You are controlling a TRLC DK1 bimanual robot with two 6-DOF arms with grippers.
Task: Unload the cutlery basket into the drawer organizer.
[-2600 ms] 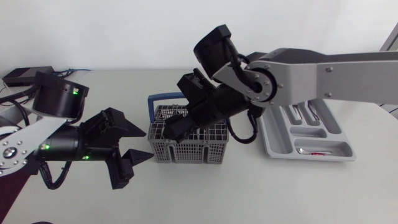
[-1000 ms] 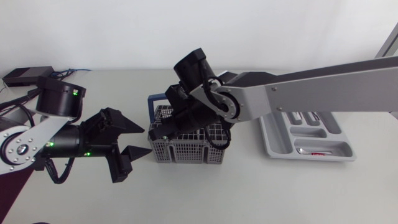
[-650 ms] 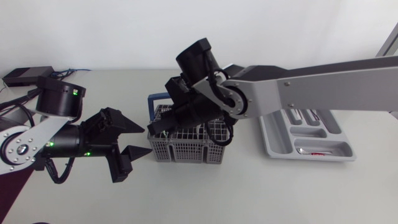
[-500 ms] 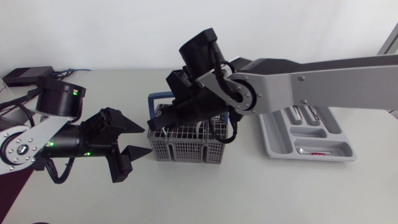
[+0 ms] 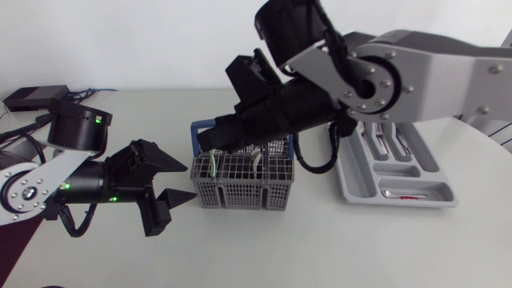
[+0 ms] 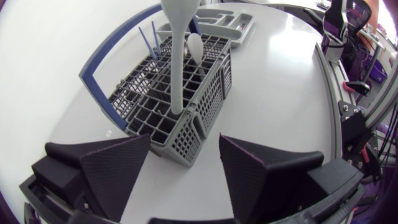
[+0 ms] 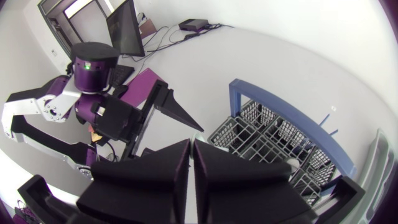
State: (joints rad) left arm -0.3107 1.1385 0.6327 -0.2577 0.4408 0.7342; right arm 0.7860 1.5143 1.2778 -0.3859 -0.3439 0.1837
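Bench point(image 5: 360, 240): white.
Cutlery basket point(image 5: 240, 192): grey, blue handle, centre; cutlery inside.
Drawer organizer point(image 5: 398, 202): right of basket, apart.
Left hand point(image 5: 190, 185): released, just left of basket.
Right hand point(image 7: 191, 144): over basket, clenched on pale utensil point(image 6: 177, 68).

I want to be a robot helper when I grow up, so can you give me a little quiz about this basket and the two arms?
1. True or false: the left gripper is open.
2. What colour is the handle of the basket? A red, B blue, C yellow.
3. Fill in: going by the robot's own sides, the drawer organizer lies on the basket's ___ side.
Key: 1 true; 2 B; 3 right.
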